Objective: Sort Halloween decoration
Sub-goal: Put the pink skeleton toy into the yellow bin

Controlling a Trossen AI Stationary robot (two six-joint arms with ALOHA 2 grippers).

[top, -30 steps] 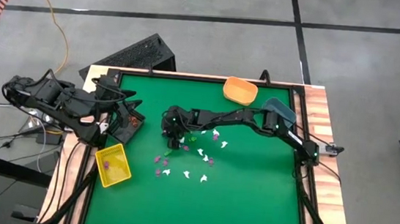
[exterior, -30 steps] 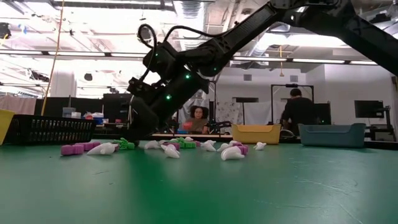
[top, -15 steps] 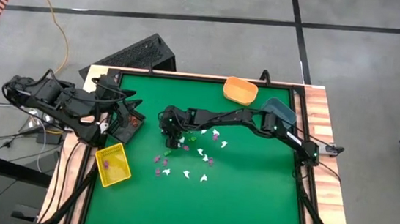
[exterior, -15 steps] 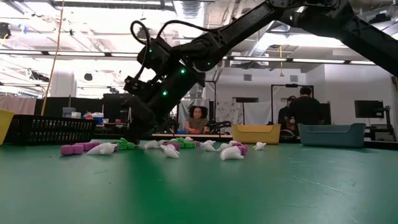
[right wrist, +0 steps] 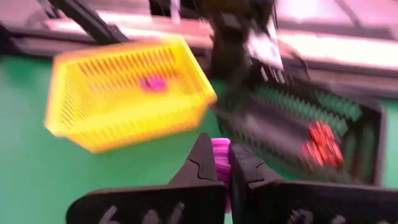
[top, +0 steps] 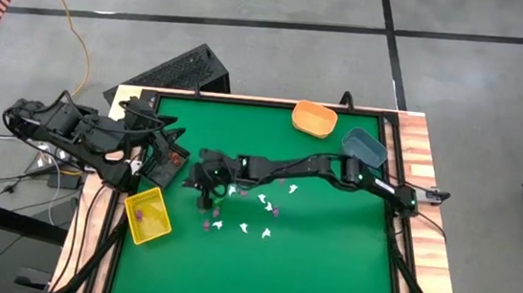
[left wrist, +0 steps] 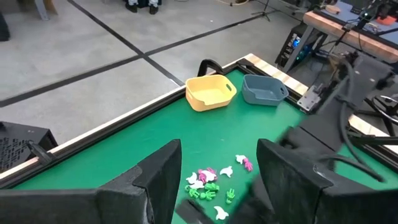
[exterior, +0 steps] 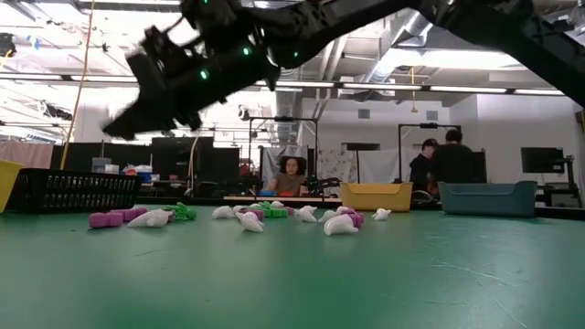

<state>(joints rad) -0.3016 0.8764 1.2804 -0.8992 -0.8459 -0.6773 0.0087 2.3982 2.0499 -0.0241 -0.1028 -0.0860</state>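
Trinket [right wrist: 221,153] (purple) sits pinched between the right gripper's [right wrist: 222,163] jaws, clamped together on it; left gripper [left wrist: 217,163] jaws apart.

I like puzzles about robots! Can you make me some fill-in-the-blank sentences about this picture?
1. The right gripper is pinching a tiny trinket whose colour is ____.
2. The yellow bin already has a ____ trinket inside.
3. The black bin holds trinkets coloured ____.
4. The left gripper waits with its fingers ____.

Missing words: purple; purple; red; open
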